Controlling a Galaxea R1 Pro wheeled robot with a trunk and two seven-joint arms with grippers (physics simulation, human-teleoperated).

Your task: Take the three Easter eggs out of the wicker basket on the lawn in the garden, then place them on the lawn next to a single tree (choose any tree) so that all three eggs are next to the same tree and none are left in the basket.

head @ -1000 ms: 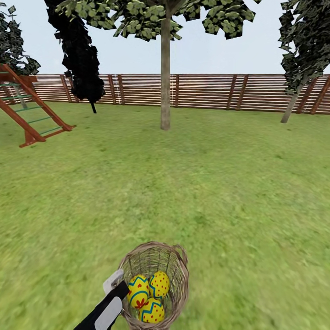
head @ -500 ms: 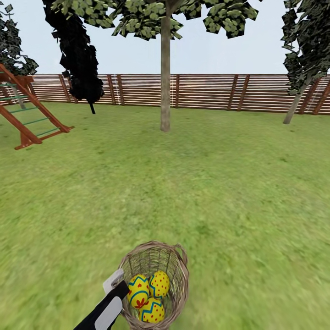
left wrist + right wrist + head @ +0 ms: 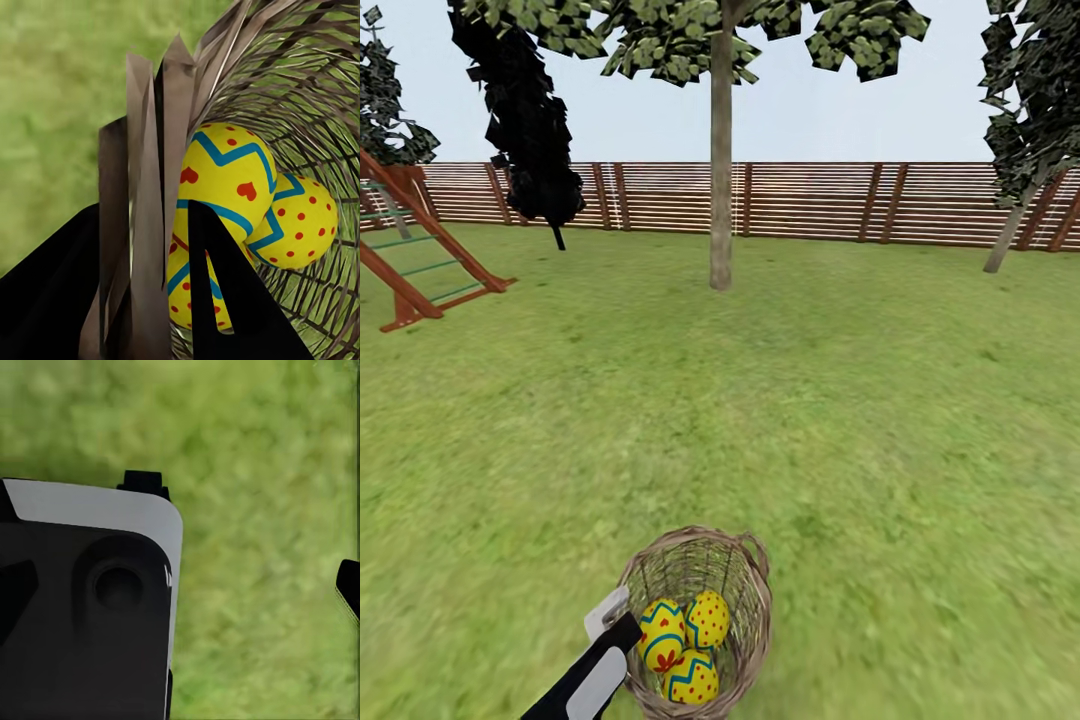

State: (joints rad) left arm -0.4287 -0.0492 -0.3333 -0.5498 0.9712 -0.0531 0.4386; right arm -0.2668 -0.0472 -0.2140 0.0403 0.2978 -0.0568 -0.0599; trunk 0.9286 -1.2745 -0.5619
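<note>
While the left gripper (image 3: 622, 622) pinches the near wall of the wicker basket (image 3: 752, 600), with one finger (image 3: 225, 300) inside the weave and the other outside it, all three Easter eggs (image 3: 685, 645) sit together in the bottom. In the head view the basket appears carried low in front of the robot, over the lawn (image 3: 860, 420), and the tree (image 3: 721, 180) with the pale bare trunk stands straight ahead, well apart from it, before the wooden fence (image 3: 810, 200). A narrow black-leaved tree (image 3: 525, 120) and a red climbing frame (image 3: 410, 250) lie off to the left.

The left wrist view shows the heart-marked egg (image 3: 225, 180) resting against the gripped wall, with a dotted egg (image 3: 304, 221) beside it and a third (image 3: 187, 292) beneath. The right gripper (image 3: 247, 592) hangs over bare grass; its jaws look spread, holding nothing.

The step in hand seems to be bringing the whole load toward the tree. To do it well, the basket should probably be kept level, since its grip is on one side of the rim only and a tilt could roll an egg over the edge. A steady, straight approach to the pale trunk would help, stopping close enough that each egg can then be lifted out and set on the grass just beside it. None has yet been removed, so the unloading is all still to come.
</note>
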